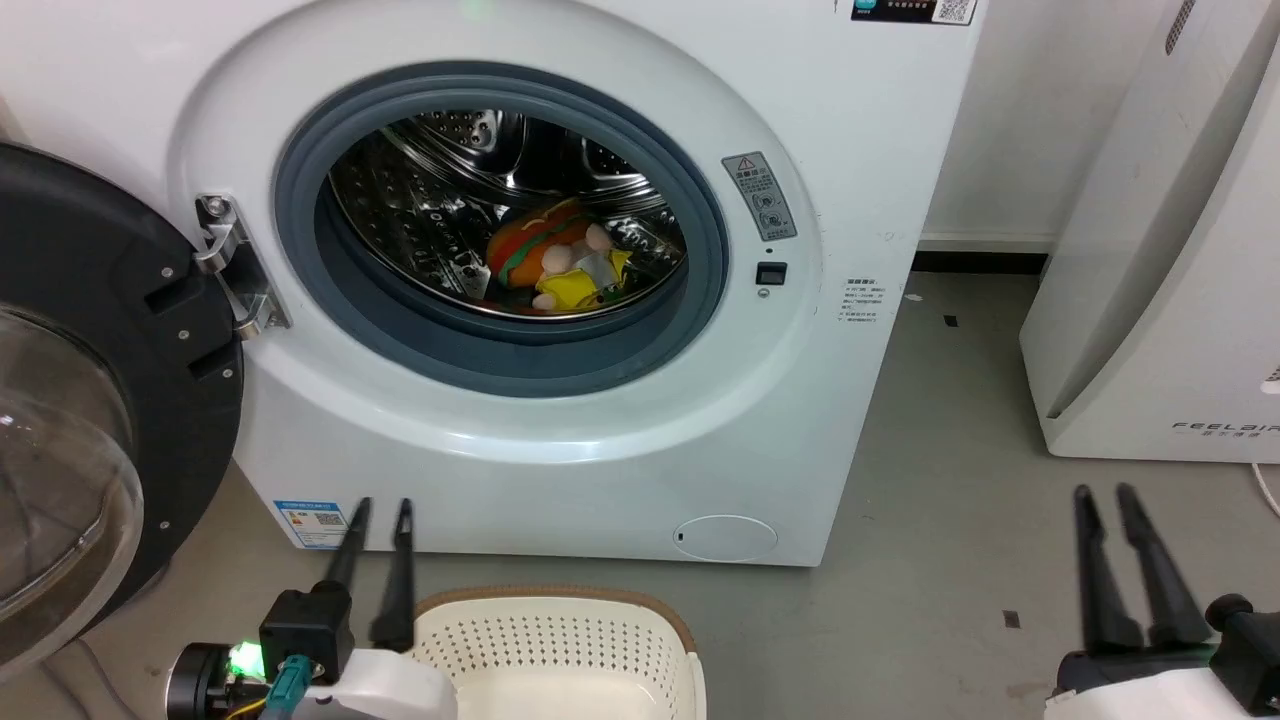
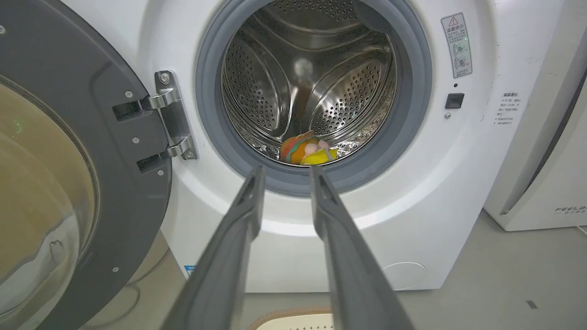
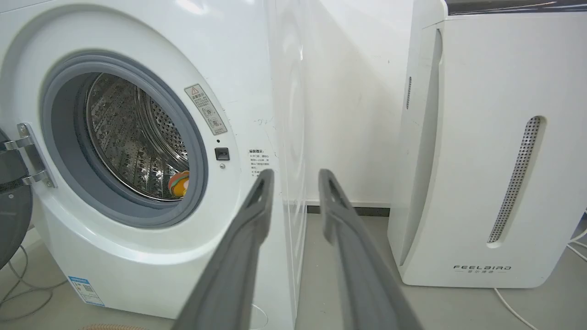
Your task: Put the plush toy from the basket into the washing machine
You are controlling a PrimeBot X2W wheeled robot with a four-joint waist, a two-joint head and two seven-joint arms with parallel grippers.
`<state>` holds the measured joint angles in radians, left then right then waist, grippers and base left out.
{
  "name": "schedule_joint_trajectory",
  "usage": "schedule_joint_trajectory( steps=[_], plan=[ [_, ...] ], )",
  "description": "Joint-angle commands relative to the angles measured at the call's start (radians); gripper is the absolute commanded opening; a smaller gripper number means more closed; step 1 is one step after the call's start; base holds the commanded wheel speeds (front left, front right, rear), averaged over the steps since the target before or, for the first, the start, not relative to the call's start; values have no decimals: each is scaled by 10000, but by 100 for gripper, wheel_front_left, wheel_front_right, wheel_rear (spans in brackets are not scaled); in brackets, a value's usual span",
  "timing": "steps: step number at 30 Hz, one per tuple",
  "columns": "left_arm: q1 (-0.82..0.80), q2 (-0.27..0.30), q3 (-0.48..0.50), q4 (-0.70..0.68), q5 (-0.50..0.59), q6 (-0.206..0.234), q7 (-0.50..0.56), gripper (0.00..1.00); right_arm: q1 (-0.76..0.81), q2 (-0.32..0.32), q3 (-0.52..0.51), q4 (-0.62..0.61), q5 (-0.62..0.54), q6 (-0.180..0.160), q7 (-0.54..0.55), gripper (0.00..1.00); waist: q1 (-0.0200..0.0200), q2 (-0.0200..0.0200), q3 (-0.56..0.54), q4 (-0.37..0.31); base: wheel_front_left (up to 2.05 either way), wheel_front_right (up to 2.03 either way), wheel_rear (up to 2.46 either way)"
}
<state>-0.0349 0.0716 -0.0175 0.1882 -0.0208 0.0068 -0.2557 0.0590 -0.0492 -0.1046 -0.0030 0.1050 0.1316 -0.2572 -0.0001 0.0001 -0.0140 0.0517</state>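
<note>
Nearest to the lens are the two long dark fingers of the left gripper [image 2: 286,170]. They are spread a little, with nothing between them, and they point toward the lower edge of the grey seal [image 2: 289,185]. The right gripper [image 3: 296,173] has its fingers spread in the same way and also holds nothing. It points past the right side of the washing machine [image 1: 850,150], toward a white appliance [image 1: 1150,300]. Just beside the left gripper, on the floor [image 1: 950,520], stands the basket [image 1: 560,596], and the part of it that I can see has no toy inside. The door [image 1: 90,330] hangs wide open at the left. The plush toy [image 1: 555,258] lies at the bottom of the steel drum [image 1: 440,190], behind the grey seal, well apart from both grippers. So the task looks finished to me. I judge the toy as light, soft and not fragile; it will squash under pressure and will not slip easily. If it must be picked up, the thick bun body is the best place to pinch, not a thin pale limb.
</note>
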Motion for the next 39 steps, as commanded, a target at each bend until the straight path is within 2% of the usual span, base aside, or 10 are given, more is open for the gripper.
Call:
schedule_joint_trajectory(
  steps=[1,39],
  plan=[
    [1,-1,-1,-6,1,0,8,0,-2,0,1,0,-3,0,8,0,1,-1,1,-2,0,0,0],
    [107,-66,53,-578,64,-21,785,0,-181,-3,320,9,-322,-3,790,0,1,-1,43,-159,0,0,0]
  ],
)
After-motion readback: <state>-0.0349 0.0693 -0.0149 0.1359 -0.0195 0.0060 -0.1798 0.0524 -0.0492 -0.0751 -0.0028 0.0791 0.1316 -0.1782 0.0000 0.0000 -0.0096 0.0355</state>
